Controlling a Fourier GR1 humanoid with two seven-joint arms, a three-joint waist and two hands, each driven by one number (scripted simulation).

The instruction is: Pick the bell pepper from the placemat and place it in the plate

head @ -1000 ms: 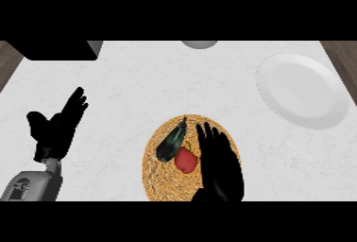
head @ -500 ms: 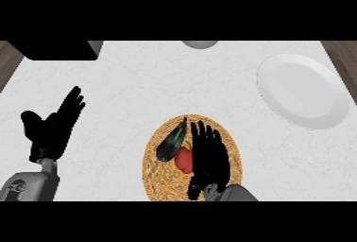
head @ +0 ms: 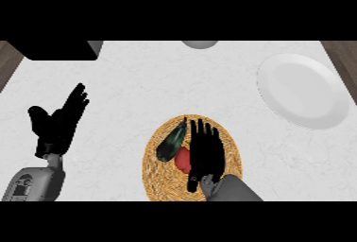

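Bell pepper (head: 182,159), red, lies on woven placemat (head: 157,182), touching dark eggplant (head: 171,142) at its 11 o'clock. Right hand (head: 207,151) hovers beside it, fingers straight and apart, likely lining up a grasp. White plate (head: 303,90) waits at 2 o'clock. Left hand (head: 58,124) rests open at 9.

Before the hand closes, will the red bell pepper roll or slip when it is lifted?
The bell pepper looks rounded and smooth, so it may roll or slip. It lies against a dark vegetable on the woven placemat, which probably limits rolling. The right hand partly hides it.
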